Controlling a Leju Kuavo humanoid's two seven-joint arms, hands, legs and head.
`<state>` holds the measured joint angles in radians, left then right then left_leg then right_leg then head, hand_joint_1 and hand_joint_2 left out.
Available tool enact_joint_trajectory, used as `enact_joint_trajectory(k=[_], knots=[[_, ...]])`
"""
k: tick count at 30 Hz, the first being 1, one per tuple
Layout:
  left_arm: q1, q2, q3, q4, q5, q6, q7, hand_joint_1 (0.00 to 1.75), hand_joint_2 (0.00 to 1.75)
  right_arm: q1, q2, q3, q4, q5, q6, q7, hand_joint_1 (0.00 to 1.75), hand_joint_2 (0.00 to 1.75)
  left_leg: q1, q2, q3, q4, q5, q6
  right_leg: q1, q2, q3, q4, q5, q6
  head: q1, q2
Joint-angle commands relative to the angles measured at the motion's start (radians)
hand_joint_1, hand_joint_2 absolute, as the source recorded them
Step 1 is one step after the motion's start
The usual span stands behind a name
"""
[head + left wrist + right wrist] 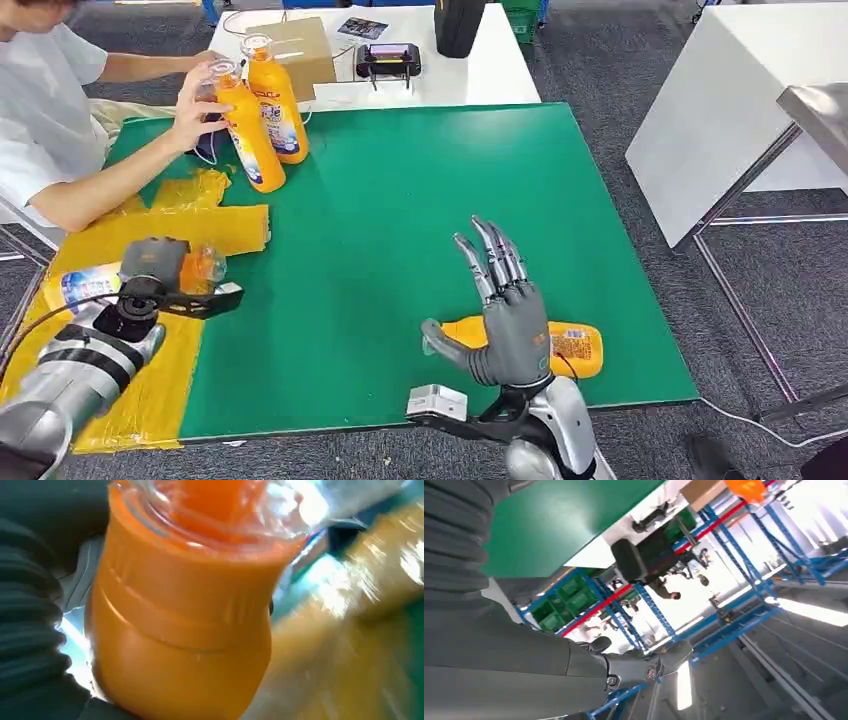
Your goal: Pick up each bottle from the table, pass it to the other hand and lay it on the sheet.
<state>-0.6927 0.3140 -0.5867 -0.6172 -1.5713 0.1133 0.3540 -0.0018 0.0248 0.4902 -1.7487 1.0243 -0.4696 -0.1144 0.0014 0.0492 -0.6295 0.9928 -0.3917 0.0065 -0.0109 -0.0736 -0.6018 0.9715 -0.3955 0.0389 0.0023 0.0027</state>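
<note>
My left hand grips an orange bottle that lies on its side low over the yellow sheet at the mat's left edge. The left wrist view shows this bottle close up against my left hand's grey cover. With fingers spread and nothing in it, my right hand is raised above the green mat near the front edge. A second orange bottle lies flat on the mat just behind and right of it. The right wrist view shows that hand's thumb in the air.
A person at the far left holds two upright orange bottles at the mat's back corner. Behind the mat, a white table carries a cardboard box and a black device. A metal table stands at the right.
</note>
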Motion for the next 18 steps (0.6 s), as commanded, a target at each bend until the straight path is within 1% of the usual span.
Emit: enact_joint_trajectory(k=[1,3,4,5,6,7,8,9,10,12,14,16,18], knots=[[0.063,-0.103,0.041,0.087,0.001,0.071,-0.110,0.10,1.75,-0.022,-0.015,-0.035,0.105,0.007,0.023,0.034,0.00,1.75,0.001,-0.005,0.009,-0.002,-0.003,0.000,-0.001,0.006,0.010,-0.003,-0.003,-0.001,0.000,0.000],[0.088,-0.121,0.067,0.067,0.008,0.076,-0.149,0.00,1.75,-0.027,-0.015,-0.037,0.125,0.007,0.028,0.039,0.00,1.75,0.000,-0.003,0.006,-0.003,-0.001,0.000,-0.001,0.003,0.006,-0.002,-0.001,0.000,0.000,0.000],[0.102,-0.131,0.085,0.056,0.004,0.094,-0.162,0.00,1.75,-0.031,-0.015,-0.038,0.136,0.008,0.029,0.041,0.00,1.75,0.000,-0.005,0.009,-0.003,-0.002,0.000,-0.001,0.005,0.010,-0.003,-0.002,-0.001,0.000,0.000],[0.108,-0.134,0.086,0.048,0.001,0.108,-0.161,0.00,1.75,-0.033,-0.014,-0.037,0.141,0.007,0.032,0.042,0.00,1.75,0.000,-0.004,0.007,-0.003,-0.001,0.000,-0.001,0.004,0.008,-0.003,-0.001,0.000,0.000,0.000],[0.110,-0.137,0.085,0.048,0.001,0.108,-0.160,0.00,1.75,-0.034,-0.014,-0.037,0.142,0.007,0.032,0.042,0.00,1.75,0.000,-0.005,0.008,-0.003,-0.002,0.000,-0.002,0.005,0.010,-0.003,-0.002,-0.001,0.000,0.000],[0.110,-0.137,0.085,0.048,0.001,0.108,-0.160,0.00,1.75,-0.034,-0.014,-0.037,0.142,0.007,0.032,0.042,0.00,1.75,0.000,-0.004,0.006,-0.002,-0.001,0.000,-0.001,0.002,0.008,-0.002,-0.001,0.000,-0.001,0.000],[0.110,-0.137,0.085,0.048,0.001,0.108,-0.160,0.00,1.75,-0.034,-0.014,-0.037,0.142,0.007,0.032,0.042,0.00,1.75,0.000,-0.005,0.009,-0.003,-0.001,0.000,-0.001,0.004,0.011,-0.003,-0.002,-0.001,-0.001,0.000],[0.118,-0.139,0.100,0.031,0.001,0.155,-0.154,0.00,1.75,-0.034,-0.013,-0.035,0.141,-0.004,0.042,0.045,0.00,1.75,0.000,-0.005,0.008,-0.002,-0.001,0.000,-0.002,0.002,0.010,-0.002,-0.002,0.000,0.000,0.000],[0.127,-0.143,0.114,0.013,0.001,0.194,-0.148,0.00,1.75,-0.032,-0.011,-0.034,0.136,-0.014,0.047,0.045,0.00,1.75,0.001,-0.006,0.008,-0.002,-0.001,0.000,-0.001,0.003,0.011,-0.002,-0.002,-0.001,-0.001,0.000],[0.145,-0.144,0.139,-0.033,0.001,0.254,-0.132,0.00,1.75,-0.028,-0.010,-0.030,0.133,-0.024,0.058,0.046,0.00,1.75,0.000,-0.007,0.008,-0.002,-0.001,0.000,-0.002,0.002,0.011,-0.002,-0.002,-0.001,0.000,0.000],[0.178,-0.123,0.160,-0.129,0.001,0.326,-0.104,0.00,1.75,-0.024,-0.011,-0.026,0.138,-0.018,0.074,0.062,0.00,1.75,0.001,-0.007,0.008,-0.001,-0.001,0.000,-0.001,0.003,0.011,-0.002,-0.002,-0.001,0.000,0.000],[0.191,-0.109,0.168,-0.169,0.001,0.334,-0.103,0.00,1.75,-0.024,-0.012,-0.026,0.146,-0.013,0.074,0.066,0.00,1.75,0.001,-0.006,0.007,-0.001,-0.001,0.000,0.000,0.002,0.009,-0.002,-0.001,-0.001,0.000,0.000],[0.191,-0.109,0.168,-0.169,0.001,0.334,-0.103,0.00,1.75,-0.024,-0.012,-0.026,0.146,-0.013,0.074,0.066,0.00,1.75,0.001,-0.006,0.005,-0.001,0.000,0.000,0.000,0.000,0.007,-0.001,-0.001,-0.001,0.000,0.000]])
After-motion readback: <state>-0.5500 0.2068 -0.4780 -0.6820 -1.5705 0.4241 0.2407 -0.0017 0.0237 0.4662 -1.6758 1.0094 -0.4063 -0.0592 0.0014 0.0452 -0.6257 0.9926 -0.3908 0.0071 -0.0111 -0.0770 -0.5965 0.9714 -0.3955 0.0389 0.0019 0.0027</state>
